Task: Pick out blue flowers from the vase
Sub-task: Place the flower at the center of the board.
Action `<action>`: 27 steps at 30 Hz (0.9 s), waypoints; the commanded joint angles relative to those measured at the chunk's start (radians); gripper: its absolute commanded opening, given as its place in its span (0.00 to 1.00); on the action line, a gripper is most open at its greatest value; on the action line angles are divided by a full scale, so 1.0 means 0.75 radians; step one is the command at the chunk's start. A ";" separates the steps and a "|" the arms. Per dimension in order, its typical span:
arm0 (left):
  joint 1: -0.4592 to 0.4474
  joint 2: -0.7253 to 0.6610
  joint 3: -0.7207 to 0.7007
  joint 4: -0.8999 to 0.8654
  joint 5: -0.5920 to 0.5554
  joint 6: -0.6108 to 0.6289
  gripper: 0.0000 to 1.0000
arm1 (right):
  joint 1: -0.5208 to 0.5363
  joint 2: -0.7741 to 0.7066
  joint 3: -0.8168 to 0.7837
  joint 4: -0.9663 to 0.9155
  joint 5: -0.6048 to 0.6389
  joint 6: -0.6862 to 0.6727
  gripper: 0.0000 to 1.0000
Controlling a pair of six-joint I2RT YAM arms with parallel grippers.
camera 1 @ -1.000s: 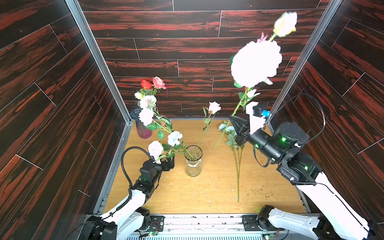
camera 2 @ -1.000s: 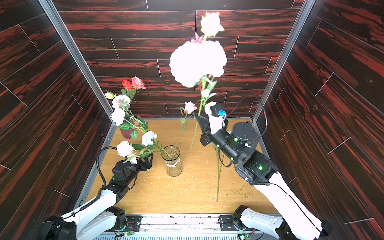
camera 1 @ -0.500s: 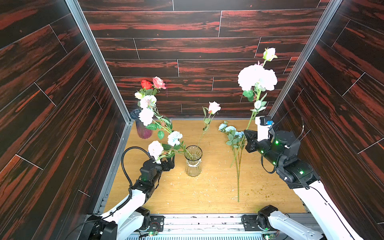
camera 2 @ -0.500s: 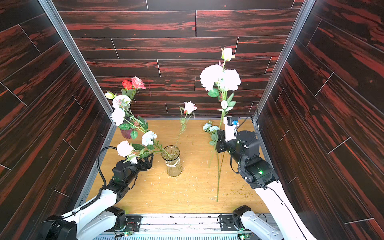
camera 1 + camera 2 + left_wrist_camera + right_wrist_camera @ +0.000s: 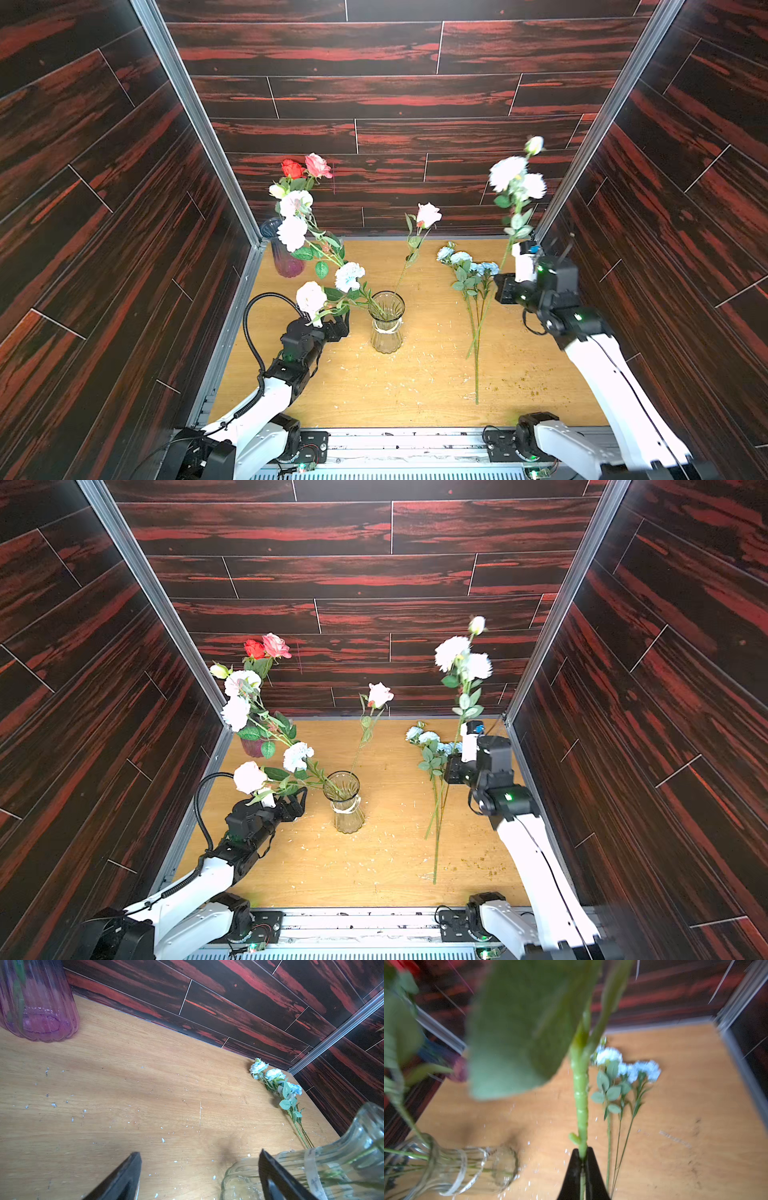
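Right pincer (image 5: 582,1154) clamped on a blue flower stem (image 5: 580,1095), lowered since a second ago, its blooms (image 5: 507,174) upright by the right wall, another blue spray (image 5: 467,266) lying on the worktop (image 5: 415,386) just left, left pincer (image 5: 198,1152) wide, unmoved beside the clear vase (image 5: 386,324)

The vase (image 5: 386,322) stands in the middle of the tabletop (image 5: 395,386), the left fingers (image 5: 124,1178) just beside it toward the left edge. A second vase (image 5: 286,259) sits in the far left corner. A loose spray (image 5: 461,259) lies flat near the right edge, blooms toward the far edge. The held spray (image 5: 505,172) stands upright in the right fingers (image 5: 575,1167) above it.
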 commanded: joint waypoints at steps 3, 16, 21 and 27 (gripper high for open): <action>-0.004 -0.007 0.036 -0.002 -0.005 0.004 0.90 | -0.010 0.171 0.033 -0.060 -0.190 -0.007 0.00; -0.006 0.004 0.043 -0.006 -0.004 0.005 0.90 | 0.000 0.509 0.052 -0.073 -0.451 -0.047 0.00; -0.005 0.006 0.045 -0.006 -0.005 0.005 0.90 | 0.065 0.637 0.122 -0.131 -0.354 -0.068 0.00; -0.004 0.006 0.045 -0.006 -0.003 0.005 0.90 | 0.150 0.835 0.251 -0.200 -0.269 -0.084 0.00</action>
